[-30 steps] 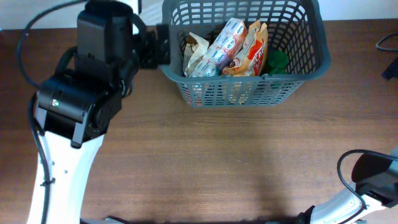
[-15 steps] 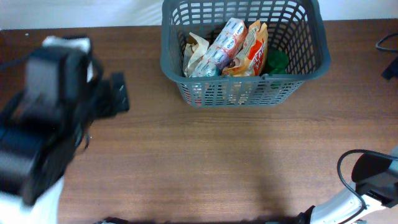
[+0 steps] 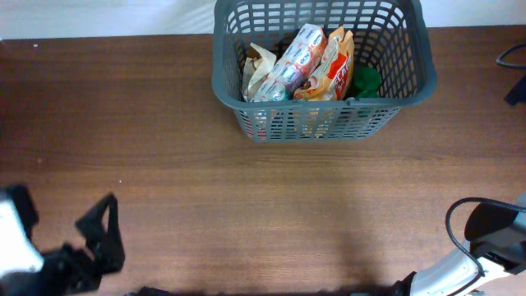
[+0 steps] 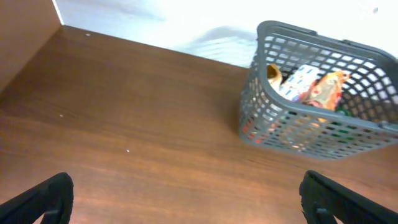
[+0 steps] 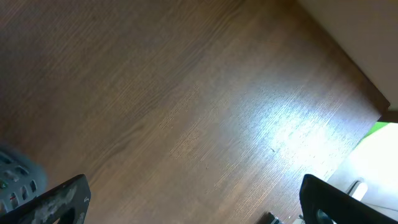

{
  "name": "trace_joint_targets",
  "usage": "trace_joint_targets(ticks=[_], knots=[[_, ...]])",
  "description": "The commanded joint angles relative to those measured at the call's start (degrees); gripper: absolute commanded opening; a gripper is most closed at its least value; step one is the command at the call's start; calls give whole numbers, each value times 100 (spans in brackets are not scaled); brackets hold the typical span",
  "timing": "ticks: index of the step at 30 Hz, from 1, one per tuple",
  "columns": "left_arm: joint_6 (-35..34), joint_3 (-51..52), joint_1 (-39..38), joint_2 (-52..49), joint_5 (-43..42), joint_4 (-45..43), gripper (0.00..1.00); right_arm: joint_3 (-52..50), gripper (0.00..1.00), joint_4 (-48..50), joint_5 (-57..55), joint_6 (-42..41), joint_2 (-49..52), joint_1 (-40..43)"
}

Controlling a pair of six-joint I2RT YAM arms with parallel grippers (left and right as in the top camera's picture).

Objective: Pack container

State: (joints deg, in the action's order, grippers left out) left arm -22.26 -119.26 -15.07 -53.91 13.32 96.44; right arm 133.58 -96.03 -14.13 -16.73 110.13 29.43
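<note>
The container, a dark grey lattice basket (image 3: 411, 92), stands at the table's far edge and holds several grocery packs: a white and pink multipack (image 3: 297, 56), an orange bag (image 3: 335, 67) and a green item (image 3: 366, 80). It also shows in the left wrist view (image 4: 292, 121). My left gripper (image 3: 97, 240) is at the near left corner, far from the basket. In its wrist view the left gripper (image 4: 189, 202) is open and empty above bare table. My right gripper (image 5: 193, 205) is open and empty over bare wood.
My right arm (image 3: 493, 238) rests at the near right corner. A black cable (image 3: 511, 57) lies at the far right edge. A basket corner (image 5: 13, 179) shows at the right wrist view's left edge. The white wall (image 4: 155, 25) lies behind the table.
My left arm has swung back from beside the basket's left rim to the near left corner. The basket, its contents and the right arm have not moved.
</note>
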Motion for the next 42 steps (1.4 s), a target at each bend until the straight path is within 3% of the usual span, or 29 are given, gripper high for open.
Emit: trace_joint_targets(ticks=[1,8,15,23,32,38,42], knots=[[-260,546,24,365,-153,22,99,-20,99,0,-92,-72,-2,22],[-1054,2111,22,831,-369,22,99,-20,99,2,-92,-72,-2,22],[-1051,3014,24,813,-560,22,99,-20,99,2,-92,-72,-2,22],[-992,3298,22,813,-249,-223,99,-20,99,0,-92,-72,-2,24],[706,4229,24,855,-155,-2483,99,-20,99,2,-92,-72,-2,22],[883,5965,35,1681,-321,-3906,99,-20,99,2,-92,-72,-2,22],[1340,7281,317,2514,-1106,-5191,99,-20,99,0,-92,-72,-2,24]])
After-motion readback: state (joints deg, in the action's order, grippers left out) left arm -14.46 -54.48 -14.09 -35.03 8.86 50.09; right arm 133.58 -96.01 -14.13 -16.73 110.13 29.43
